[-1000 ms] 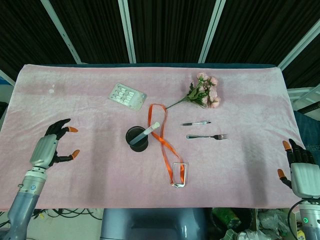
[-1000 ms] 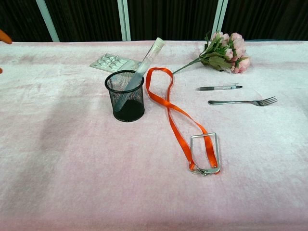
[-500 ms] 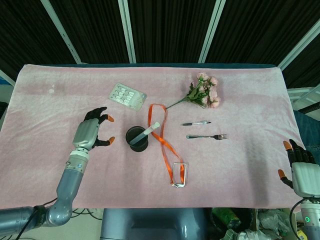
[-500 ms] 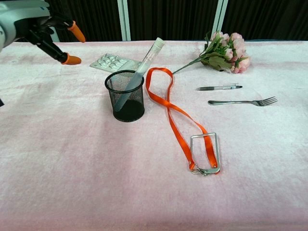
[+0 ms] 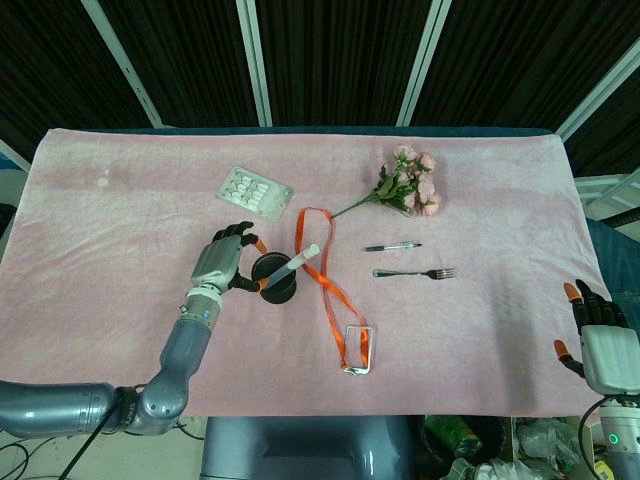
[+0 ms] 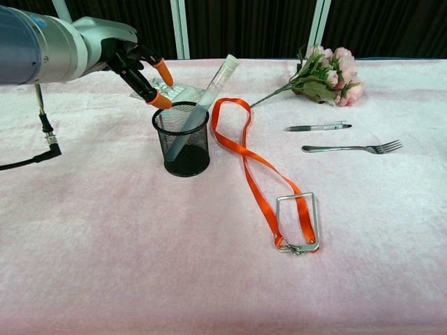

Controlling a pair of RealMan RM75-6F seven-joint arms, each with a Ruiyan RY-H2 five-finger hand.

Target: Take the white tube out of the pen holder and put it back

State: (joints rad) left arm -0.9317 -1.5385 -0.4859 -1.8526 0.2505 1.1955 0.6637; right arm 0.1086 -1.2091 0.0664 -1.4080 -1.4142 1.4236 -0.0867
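Observation:
A white tube (image 5: 293,267) (image 6: 206,97) leans to the right inside a black mesh pen holder (image 5: 275,279) (image 6: 182,139) near the table's middle. My left hand (image 5: 226,262) (image 6: 133,64) hovers just left of the holder's rim with its orange-tipped fingers spread apart and nothing between them. It is close to the tube but not touching it. My right hand (image 5: 596,338) rests open at the table's front right corner, far from the holder, and appears only in the head view.
An orange lanyard with a clear badge frame (image 5: 357,349) (image 6: 296,222) trails right of the holder. A pill blister pack (image 5: 255,192) (image 6: 162,91) lies behind it. Pink flowers (image 5: 412,187) (image 6: 330,77), a pen (image 5: 392,246) (image 6: 318,127) and a fork (image 5: 414,273) (image 6: 353,148) lie to the right.
My left hand has swept rightward from the table's left edge to just beside the pen holder's rim. The tube, the holder and my right hand have stayed put.

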